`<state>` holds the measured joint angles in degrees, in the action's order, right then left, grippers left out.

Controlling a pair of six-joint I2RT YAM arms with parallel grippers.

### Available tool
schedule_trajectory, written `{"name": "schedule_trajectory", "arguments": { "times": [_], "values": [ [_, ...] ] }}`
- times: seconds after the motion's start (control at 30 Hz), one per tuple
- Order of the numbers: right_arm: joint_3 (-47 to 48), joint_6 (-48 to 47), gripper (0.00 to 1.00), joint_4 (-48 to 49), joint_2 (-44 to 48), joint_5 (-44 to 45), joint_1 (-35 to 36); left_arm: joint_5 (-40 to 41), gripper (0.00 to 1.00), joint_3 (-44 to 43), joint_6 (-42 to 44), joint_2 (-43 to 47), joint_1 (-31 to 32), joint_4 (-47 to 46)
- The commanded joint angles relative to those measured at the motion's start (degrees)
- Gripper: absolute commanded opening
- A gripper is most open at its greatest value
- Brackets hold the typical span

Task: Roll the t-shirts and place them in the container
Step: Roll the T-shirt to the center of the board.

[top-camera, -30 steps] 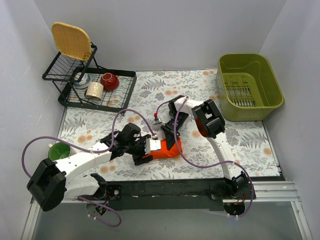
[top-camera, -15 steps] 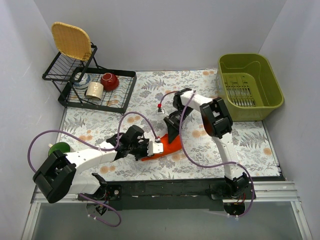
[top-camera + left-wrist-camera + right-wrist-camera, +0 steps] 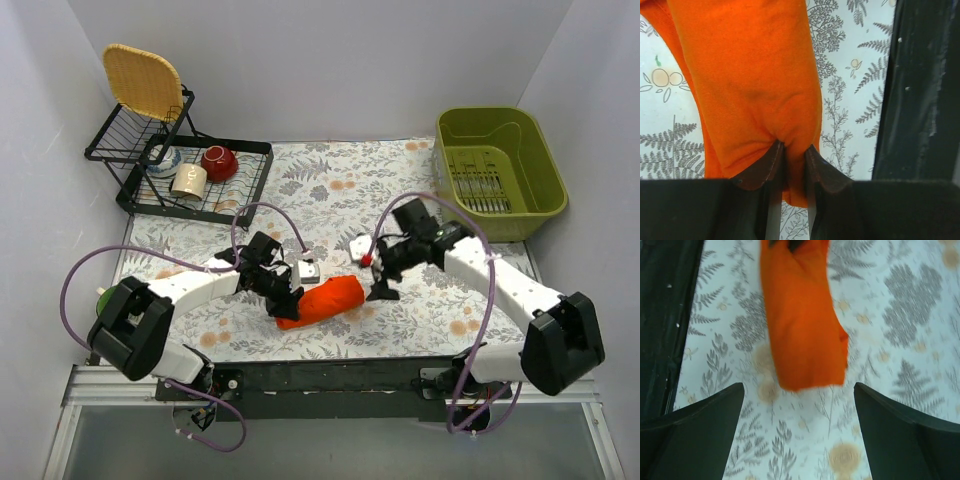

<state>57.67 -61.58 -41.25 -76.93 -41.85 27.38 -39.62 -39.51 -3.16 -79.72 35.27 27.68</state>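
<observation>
The orange-red t-shirt (image 3: 328, 298) lies as a short roll on the leaf-print table cover, near the front middle. My left gripper (image 3: 287, 298) is at the roll's left end. In the left wrist view its fingers (image 3: 771, 161) are shut on a pinched fold of the t-shirt (image 3: 750, 75). My right gripper (image 3: 383, 282) hovers just right of the roll, apart from it. Seen from the right wrist, the right gripper (image 3: 799, 386) stands wide open with only the table between its jaws, and the end of the t-shirt (image 3: 802, 315) is just ahead.
A black dish rack (image 3: 150, 200) at the back left holds a red bowl (image 3: 219, 162), a mug (image 3: 189, 180) and a woven tray (image 3: 143, 80). A green tub (image 3: 545, 160) stands back right. A green bowl (image 3: 101, 296) peeks out behind the left arm. The black table edge (image 3: 330, 375) runs along the front.
The right gripper let go, opened wide and drew back to the right of the roll. The left gripper closed on the roll's left end and barely moved.
</observation>
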Motion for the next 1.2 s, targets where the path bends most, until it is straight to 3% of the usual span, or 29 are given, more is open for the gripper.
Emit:
{"name": "schedule_trajectory", "arguments": {
  "times": [0.0, 0.2, 0.6, 0.8, 0.9, 1.0, 1.03, 1.13, 1.17],
  "values": [
    [-7.91, 0.76, 0.99, 17.07, 2.12, 5.81, 10.48, -10.65, 0.04, -3.03, -2.11, -3.77, -3.36, 8.35],
    [-10.30, -0.02, 0.99, 21.83, 0.38, 9.15, 17.35, -14.78, 0.04, -5.49, -1.06, -7.37, -6.08, 10.28],
    [-16.62, -6.80, 0.99, 29.03, -4.98, 11.33, 22.19, -18.30, 0.05, -8.39, 6.05, -14.93, -11.71, 16.34],
    [-21.11, -5.21, 0.98, 45.55, -7.96, 18.19, 22.81, -18.13, 0.06, -10.15, 10.36, -17.39, -14.17, 20.04],
    [-19.53, -4.87, 0.90, 47.06, -11.21, 19.34, 22.81, -18.04, 0.07, -11.20, 12.38, -19.15, -15.31, 22.15],
    [-15.85, -4.86, 0.75, 43.03, -14.46, 18.56, 22.81, -17.17, 0.12, -12.43, 13.97, -20.73, -16.37, 23.99],
    [-14.62, -4.95, 0.63, 41.45, -15.35, 18.21, 22.72, -16.90, 0.15, -12.70, 14.23, -21.00, -16.89, 24.52],
    [-8.55, -4.51, 0.43, 32.31, -18.87, 16.71, 22.37, -15.06, 0.36, -14.10, 13.80, -21.00, -17.95, 24.27],
    [-6.54, -4.86, 0.40, 28.90, -20.35, 15.40, 21.85, -14.44, 0.46, -14.45, 13.45, -20.56, -18.21, 23.83]
  ]
}}
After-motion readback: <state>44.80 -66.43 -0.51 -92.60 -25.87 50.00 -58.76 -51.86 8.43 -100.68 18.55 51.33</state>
